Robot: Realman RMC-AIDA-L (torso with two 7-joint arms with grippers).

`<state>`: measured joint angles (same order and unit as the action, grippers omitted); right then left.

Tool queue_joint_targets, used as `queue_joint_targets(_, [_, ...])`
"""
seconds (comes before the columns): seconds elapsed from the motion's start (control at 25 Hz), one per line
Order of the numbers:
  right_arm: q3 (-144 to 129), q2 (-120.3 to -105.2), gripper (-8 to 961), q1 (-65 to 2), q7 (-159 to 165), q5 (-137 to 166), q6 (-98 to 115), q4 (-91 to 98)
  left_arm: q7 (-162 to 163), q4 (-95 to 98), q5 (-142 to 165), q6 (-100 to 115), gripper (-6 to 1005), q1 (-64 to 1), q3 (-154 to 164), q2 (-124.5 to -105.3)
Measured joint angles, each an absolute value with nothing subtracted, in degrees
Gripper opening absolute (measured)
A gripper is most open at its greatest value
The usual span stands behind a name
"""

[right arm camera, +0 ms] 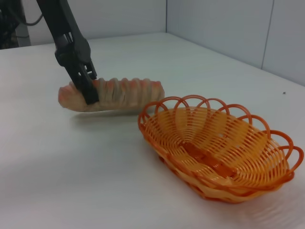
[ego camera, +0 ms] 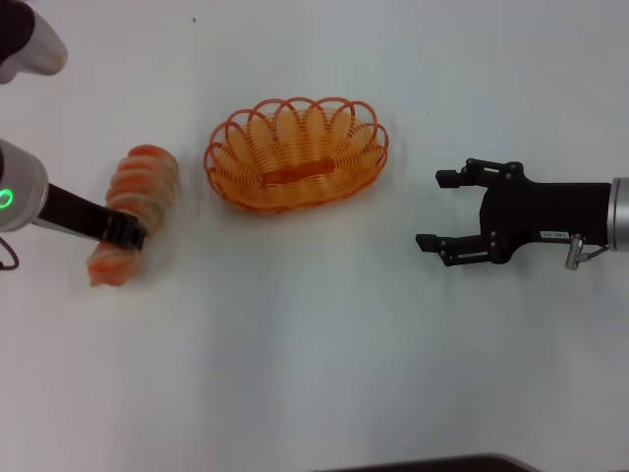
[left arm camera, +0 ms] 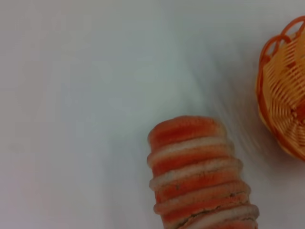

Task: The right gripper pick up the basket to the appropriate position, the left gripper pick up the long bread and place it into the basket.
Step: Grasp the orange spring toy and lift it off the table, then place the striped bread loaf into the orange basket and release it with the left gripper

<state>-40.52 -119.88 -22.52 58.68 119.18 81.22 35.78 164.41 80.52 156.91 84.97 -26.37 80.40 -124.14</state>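
Left gripper [ego camera: 126, 232] clamped across the long bread [ego camera: 135, 211]

Fingers pinching the striped loaf near its nearer end, loaf lying on the white table [ego camera: 314, 374] to the left of the basket [ego camera: 296, 153], close but apart; right gripper [ego camera: 439, 209] spread wide, holding nothing, off to the basket's right, well apart

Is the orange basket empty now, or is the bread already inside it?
Empty. The basket shows only bare wicker; the long bread is outside it, in the left gripper.
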Motion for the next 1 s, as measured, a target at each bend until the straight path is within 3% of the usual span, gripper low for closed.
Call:
queue_joint_targets(0.28, [-40.52, -119.88, 930, -22.61, 58.78, 119.18, 81.36, 35.82, 157.52, 89.66, 159.10, 88.41, 261, -27.02, 77.56, -123.87])
queue_joint_targets(0.56, [-40.52, -119.88, 931, -22.83, 58.80, 119.18, 81.74, 35.69, 140.31, 96.65, 156.86, 94.06, 255, -33.00, 78.14, -124.18])
queue_joint_targets(1.0, [-40.53, -119.90, 930, -22.51, 58.80, 119.18, 82.77, 35.68, 140.49, 86.16, 155.56, 78.75, 243, -37.86, 96.95, -124.49])
